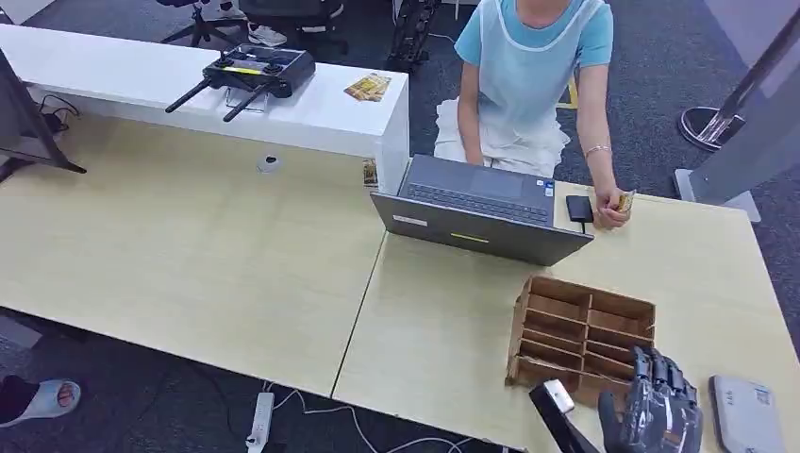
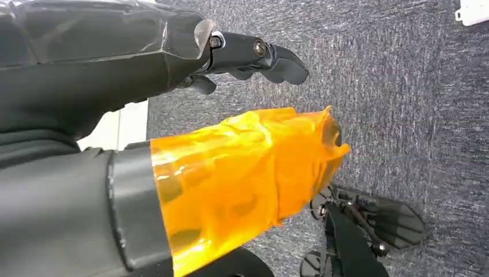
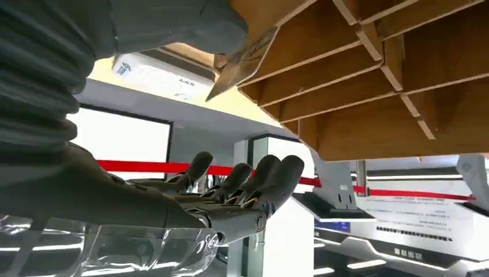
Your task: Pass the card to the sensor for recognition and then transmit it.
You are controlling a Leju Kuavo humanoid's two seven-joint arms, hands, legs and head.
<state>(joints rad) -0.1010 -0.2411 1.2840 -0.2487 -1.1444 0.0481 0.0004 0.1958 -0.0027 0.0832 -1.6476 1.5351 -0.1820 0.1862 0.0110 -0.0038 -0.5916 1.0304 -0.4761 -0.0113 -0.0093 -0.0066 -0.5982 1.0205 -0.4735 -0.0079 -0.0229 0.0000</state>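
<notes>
A wooden card rack (image 1: 583, 335) stands on the table near the front right. My right hand (image 1: 660, 406) is at its near corner, with the fingers (image 3: 254, 179) stretched out and apart. In the right wrist view, a card's corner (image 3: 239, 63) juts from a rack slot (image 3: 346, 63) beside the thumb; I cannot tell if they touch. A person behind the table holds a yellowish card (image 1: 624, 200) next to a small black sensor (image 1: 579, 208). My left hand (image 2: 230, 173) hangs over the carpet with nothing in it.
An open grey laptop (image 1: 481, 212) sits between the rack and the person. A white flat device (image 1: 745, 411) lies right of my right hand near the table's front edge. A white counter (image 1: 321, 113) at the back left carries a black remote controller (image 1: 250, 71).
</notes>
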